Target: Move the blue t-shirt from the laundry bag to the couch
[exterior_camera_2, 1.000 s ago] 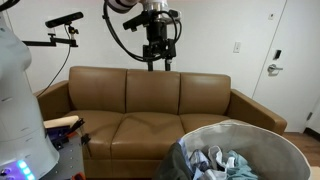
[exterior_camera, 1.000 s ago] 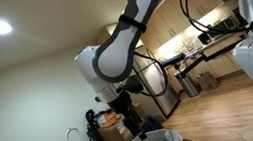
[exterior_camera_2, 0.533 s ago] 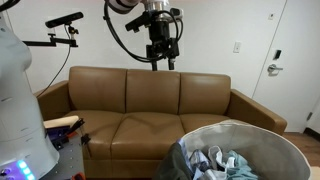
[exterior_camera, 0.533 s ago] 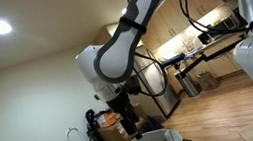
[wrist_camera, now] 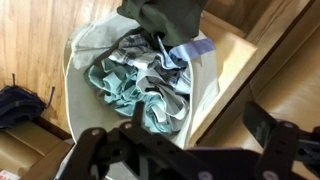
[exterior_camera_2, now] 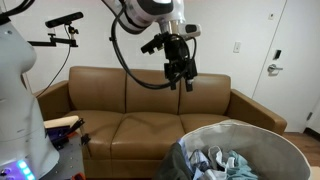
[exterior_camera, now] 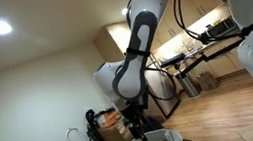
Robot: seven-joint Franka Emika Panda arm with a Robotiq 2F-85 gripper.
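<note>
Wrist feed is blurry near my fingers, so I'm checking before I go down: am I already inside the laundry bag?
Observer: No. In an exterior view the gripper hangs above the rim of the laundry bag, not inside it.
Operator: Where is the couch?
Observer: The brown couch stands behind the bag, beyond its far rim.
Operator: Am I carrying anything?
Observer: Nothing. Seen from outside, the jaws stand open and bare.
</note>
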